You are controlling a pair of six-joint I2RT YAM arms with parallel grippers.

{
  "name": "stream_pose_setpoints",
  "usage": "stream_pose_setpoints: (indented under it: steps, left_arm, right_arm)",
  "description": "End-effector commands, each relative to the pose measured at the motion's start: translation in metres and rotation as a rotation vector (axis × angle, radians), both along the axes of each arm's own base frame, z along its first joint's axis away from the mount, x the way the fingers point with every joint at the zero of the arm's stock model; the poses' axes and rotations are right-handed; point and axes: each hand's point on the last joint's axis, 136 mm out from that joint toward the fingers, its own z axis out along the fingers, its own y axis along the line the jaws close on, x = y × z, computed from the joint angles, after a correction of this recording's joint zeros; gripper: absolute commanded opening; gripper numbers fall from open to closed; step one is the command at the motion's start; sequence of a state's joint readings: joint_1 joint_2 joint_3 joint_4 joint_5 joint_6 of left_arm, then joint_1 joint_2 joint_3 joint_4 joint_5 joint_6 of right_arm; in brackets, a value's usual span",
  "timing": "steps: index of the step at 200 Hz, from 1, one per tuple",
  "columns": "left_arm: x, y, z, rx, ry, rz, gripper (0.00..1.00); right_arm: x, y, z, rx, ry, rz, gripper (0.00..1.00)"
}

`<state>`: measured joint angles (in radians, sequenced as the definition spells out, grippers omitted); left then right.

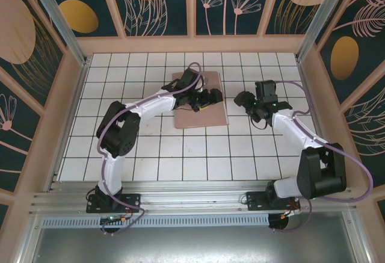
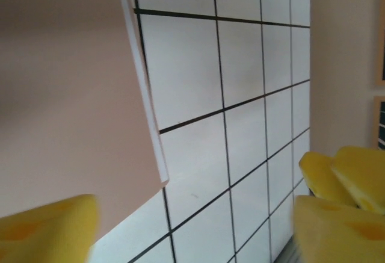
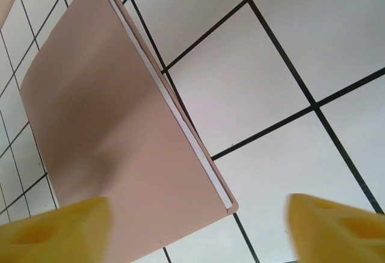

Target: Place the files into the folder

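Folder [image 1: 201,118], pinkish-brown and closed, is lying flat on the white, black-gridded surface [image 1: 150,154]. In the top view it is sitting toward the far middle, slightly tilted, with its long sides running away from the arm bases. In the wrist views the folder [image 2: 72,94] [image 3: 120,124] is showing a thin white strip along one long edge, where the files [image 2: 144,94] [image 3: 179,117] are peeking out between the covers.

In the top view the left tool [image 1: 207,99] is hovering over the far right part of the folder, with the left arm crossing above the cover. It is not touching the cover. In its own wrist view the left tool [image 2: 192,221] is released, with its yellow jaws spread wide. One jaw is showing in front of the cover and the other over bare tiles, and the folder's corner is lying between them. Nothing is being grasped.

The right tool [image 1: 245,100] is sitting to the right of the folder, near it but apart, over bare tiles. Its wrist view is looking across at the folder's near corner. This right tool [image 3: 195,233] is also released, with its yellow jaws standing wide apart and gripping nothing.
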<state>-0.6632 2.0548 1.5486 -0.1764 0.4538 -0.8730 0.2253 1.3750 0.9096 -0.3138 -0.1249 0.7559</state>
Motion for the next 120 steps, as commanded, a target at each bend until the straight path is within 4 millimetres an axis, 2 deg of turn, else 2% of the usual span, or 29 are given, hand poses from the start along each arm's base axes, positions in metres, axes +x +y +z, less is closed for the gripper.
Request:
stream_pose_setpoints:
  steps: [1, 16, 28, 37, 39, 43, 59, 69, 88, 103, 120]
  left_arm:
    - [0.011, 0.015, 0.053, -0.016, -0.122, 0.091, 0.99]
    - [0.012, 0.028, 0.082, -0.006, -0.194, 0.13, 0.99]
    - [0.012, 0.044, 0.104, 0.021, -0.268, 0.168, 0.99]
    - [0.011, 0.062, 0.121, 0.053, -0.333, 0.22, 0.99]
    - [0.012, 0.066, 0.119, 0.068, -0.34, 0.234, 0.99]
    - [0.008, 0.076, 0.135, 0.069, -0.381, 0.264, 0.99]
    - [0.003, 0.12, 0.153, 0.158, -0.475, 0.401, 0.99]
    - [-0.002, 0.147, 0.159, 0.215, -0.517, 0.481, 0.99]
    - [-0.014, 0.195, 0.16, 0.335, -0.549, 0.632, 0.99]
    - [-0.023, 0.229, 0.155, 0.436, -0.577, 0.725, 0.99]
    - [-0.035, 0.254, 0.145, 0.524, -0.617, 0.757, 0.99]
  right_arm:
    - [0.008, -0.005, 0.024, -0.004, -0.087, 0.017, 0.99]
    - [0.012, -0.016, 0.039, -0.024, -0.135, -0.002, 0.99]
    - [0.013, -0.032, 0.055, -0.086, -0.181, -0.045, 0.99]
    - [0.011, -0.044, 0.069, -0.138, -0.226, -0.084, 0.99]
    - [0.011, -0.048, 0.073, -0.152, -0.237, -0.099, 0.99]
    - [0.009, -0.055, 0.08, -0.173, -0.263, -0.125, 0.99]
    - [-0.005, -0.086, 0.097, -0.259, -0.346, -0.254, 0.99]
    - [-0.014, -0.106, 0.099, -0.326, -0.402, -0.33, 0.99]
    - [-0.032, -0.133, 0.089, -0.445, -0.494, -0.414, 0.99]
    - [-0.043, -0.145, 0.084, -0.531, -0.563, -0.435, 0.99]
    - [-0.047, -0.149, 0.072, -0.631, -0.598, -0.398, 0.99]
